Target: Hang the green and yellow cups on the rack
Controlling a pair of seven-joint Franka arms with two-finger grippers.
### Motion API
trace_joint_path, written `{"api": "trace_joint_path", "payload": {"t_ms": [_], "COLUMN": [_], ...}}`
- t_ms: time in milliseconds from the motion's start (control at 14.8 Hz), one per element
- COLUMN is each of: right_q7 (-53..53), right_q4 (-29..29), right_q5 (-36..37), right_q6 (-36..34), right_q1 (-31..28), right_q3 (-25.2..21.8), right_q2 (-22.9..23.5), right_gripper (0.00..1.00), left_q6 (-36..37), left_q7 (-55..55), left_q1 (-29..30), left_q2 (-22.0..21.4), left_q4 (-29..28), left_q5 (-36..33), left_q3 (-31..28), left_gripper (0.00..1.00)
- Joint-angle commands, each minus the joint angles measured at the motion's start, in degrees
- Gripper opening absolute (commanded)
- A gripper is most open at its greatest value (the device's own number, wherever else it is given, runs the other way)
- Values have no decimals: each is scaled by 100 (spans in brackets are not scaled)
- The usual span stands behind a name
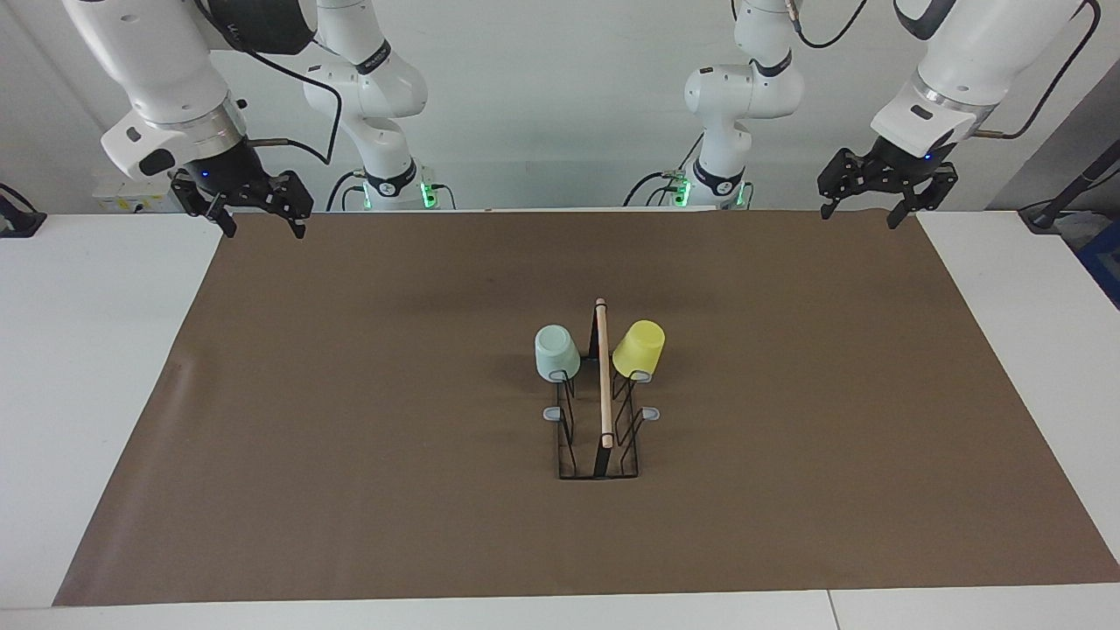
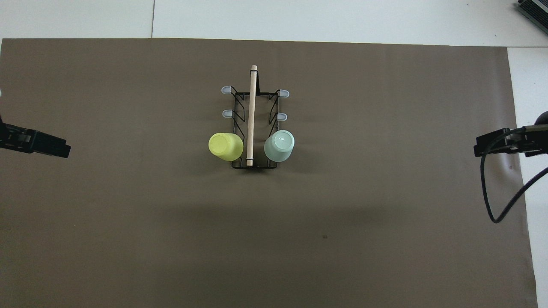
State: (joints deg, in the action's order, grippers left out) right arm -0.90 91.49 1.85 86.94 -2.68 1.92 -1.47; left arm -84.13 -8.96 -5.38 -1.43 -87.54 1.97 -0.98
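The black wire rack (image 1: 600, 437) (image 2: 253, 124) with a wooden top rod stands mid-mat. The pale green cup (image 1: 556, 352) (image 2: 279, 146) hangs upside down on a peg on the right arm's side, at the rack's end nearest the robots. The yellow cup (image 1: 639, 348) (image 2: 225, 146) hangs likewise on the left arm's side. My left gripper (image 1: 859, 210) (image 2: 43, 144) hovers open and empty over the mat's edge at the left arm's end. My right gripper (image 1: 261, 222) (image 2: 496, 144) hangs open and empty over the mat's edge at the right arm's end.
A brown mat (image 1: 350, 394) covers most of the white table (image 1: 87, 350). Several grey-tipped pegs (image 1: 552, 413) on the rack carry nothing. A black cable (image 2: 501, 196) loops from the right arm.
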Motion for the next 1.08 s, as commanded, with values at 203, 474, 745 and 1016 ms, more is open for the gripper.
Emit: {"api": "trace_joint_path", "payload": {"t_ms": [203, 474, 745, 1016], "right_q7": [-68, -68, -68, -68], "right_q4": [71, 71, 71, 71], "right_q5": [-18, -18, -18, -18], "right_q6": [43, 43, 43, 43], "right_q1": [-66, -66, -66, -66], "right_q3": [37, 37, 37, 37], "right_q2": [-73, -82, -73, -73], "right_gripper": [100, 100, 100, 100], "left_q6": [247, 274, 274, 292], "left_q7": [175, 429, 553, 553], "left_q1": [160, 134, 143, 152], "left_q2": [-50, -41, -50, -59], "left_q4": [123, 123, 114, 88], "left_q5": [-161, -188, -170, -118], "left_q3": [169, 239, 222, 204], "left_gripper": [100, 100, 100, 100]}}
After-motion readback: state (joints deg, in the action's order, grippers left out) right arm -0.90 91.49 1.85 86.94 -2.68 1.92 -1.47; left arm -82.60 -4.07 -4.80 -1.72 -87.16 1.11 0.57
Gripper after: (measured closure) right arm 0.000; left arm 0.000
